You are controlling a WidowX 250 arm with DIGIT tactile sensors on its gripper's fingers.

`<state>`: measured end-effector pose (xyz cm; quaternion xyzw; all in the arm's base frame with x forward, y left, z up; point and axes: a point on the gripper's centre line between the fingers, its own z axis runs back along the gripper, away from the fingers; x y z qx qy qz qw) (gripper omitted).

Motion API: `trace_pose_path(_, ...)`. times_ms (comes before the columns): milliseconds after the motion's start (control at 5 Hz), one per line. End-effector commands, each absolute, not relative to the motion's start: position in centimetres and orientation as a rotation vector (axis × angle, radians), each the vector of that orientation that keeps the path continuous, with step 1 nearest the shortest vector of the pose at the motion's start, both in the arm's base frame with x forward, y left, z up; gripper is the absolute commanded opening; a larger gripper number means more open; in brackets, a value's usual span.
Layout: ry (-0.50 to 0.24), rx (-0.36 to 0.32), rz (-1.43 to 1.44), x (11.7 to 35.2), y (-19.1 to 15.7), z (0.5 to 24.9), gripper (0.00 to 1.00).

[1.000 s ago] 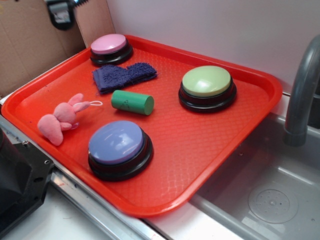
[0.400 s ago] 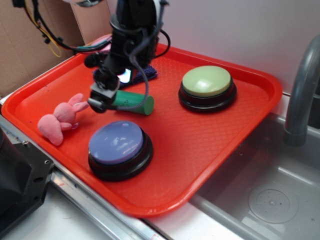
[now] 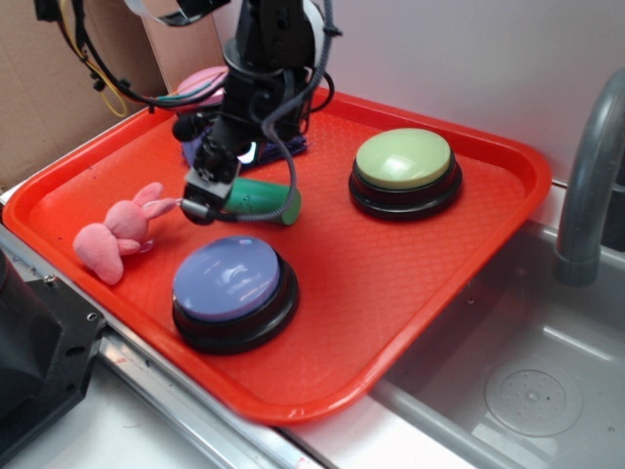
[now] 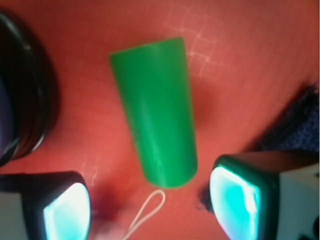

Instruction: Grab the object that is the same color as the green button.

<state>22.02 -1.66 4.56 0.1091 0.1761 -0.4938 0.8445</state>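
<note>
The green cylinder object (image 3: 262, 199) (image 4: 156, 131) lies on its side on the red tray (image 3: 391, 283), left of the pale green button (image 3: 404, 172). My gripper (image 3: 203, 198) (image 4: 152, 205) hangs over the cylinder's left end, jaws open. In the wrist view both fingertips (image 4: 65, 207) glow cyan, well apart. The cylinder's near end sits just ahead of the gap between them, not touched. The arm hides part of the cylinder in the exterior view.
A lilac-blue button (image 3: 234, 289) stands at the tray's front. A pink plush bunny (image 3: 119, 232) lies left, its white loop (image 4: 150, 210) between my fingers. A dark blue cloth (image 3: 293, 145) and a pink button (image 3: 200, 86) sit behind the arm. A sink with grey faucet (image 3: 591, 186) is to the right.
The arm came into view over the tray. It then dropped lower and shifted slightly toward the cylinder's left end. The cylinder and buttons have not moved.
</note>
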Motion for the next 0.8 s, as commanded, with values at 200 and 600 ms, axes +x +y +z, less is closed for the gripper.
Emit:
trace_pose_path(200,0.357,0.187,-0.984,21.83,-1.79,1.62,0.00)
trace_pose_path(600,0.273,0.191,-0.858,21.54,-1.26,2.23,0.00)
